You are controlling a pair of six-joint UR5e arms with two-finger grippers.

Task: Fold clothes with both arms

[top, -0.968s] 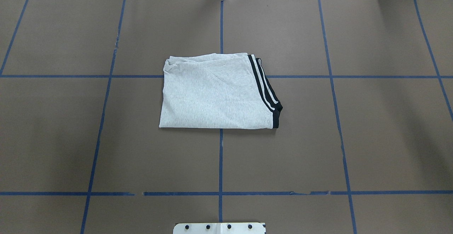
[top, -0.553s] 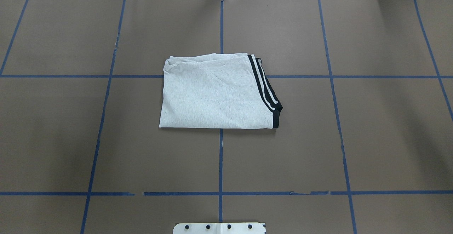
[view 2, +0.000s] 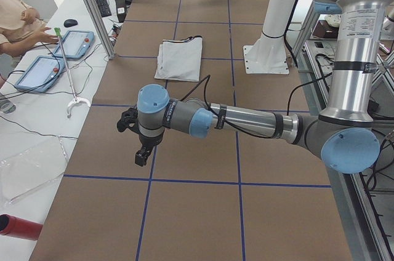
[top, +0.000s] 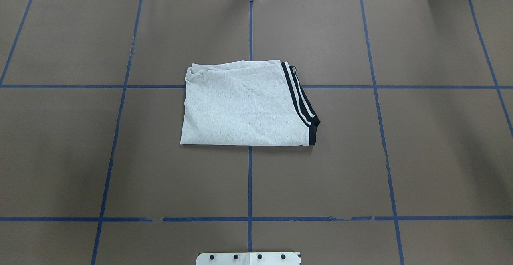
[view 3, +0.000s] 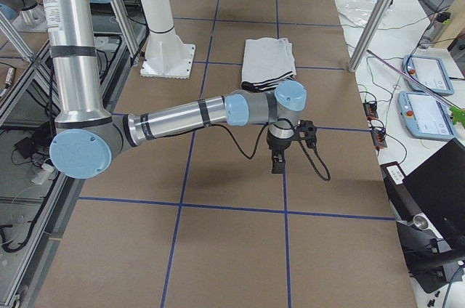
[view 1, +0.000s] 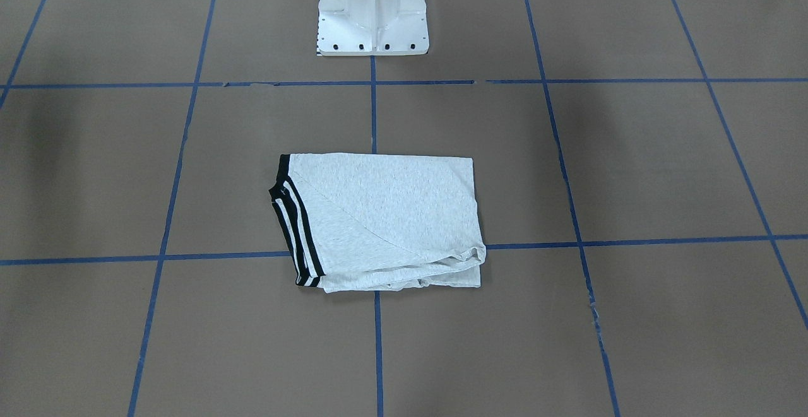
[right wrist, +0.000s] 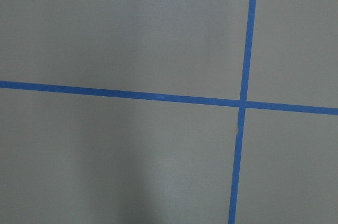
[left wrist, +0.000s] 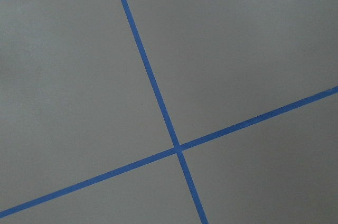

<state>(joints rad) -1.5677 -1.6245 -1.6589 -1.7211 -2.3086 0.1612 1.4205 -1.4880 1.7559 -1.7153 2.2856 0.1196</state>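
Grey T-shirt (top: 244,104) lies folded on the counter (top: 120,168), well away from left tool (view 2: 141,157) and right tool (view 3: 278,163). Whether either is apart or together, I cannot tell. Folding looks finished, and no further grasp seems needed.

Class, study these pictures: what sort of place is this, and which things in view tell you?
Probably a robotics lab: the left arm and right arm reach over a table gridded with blue tape, and teach pendants lie on a side bench.
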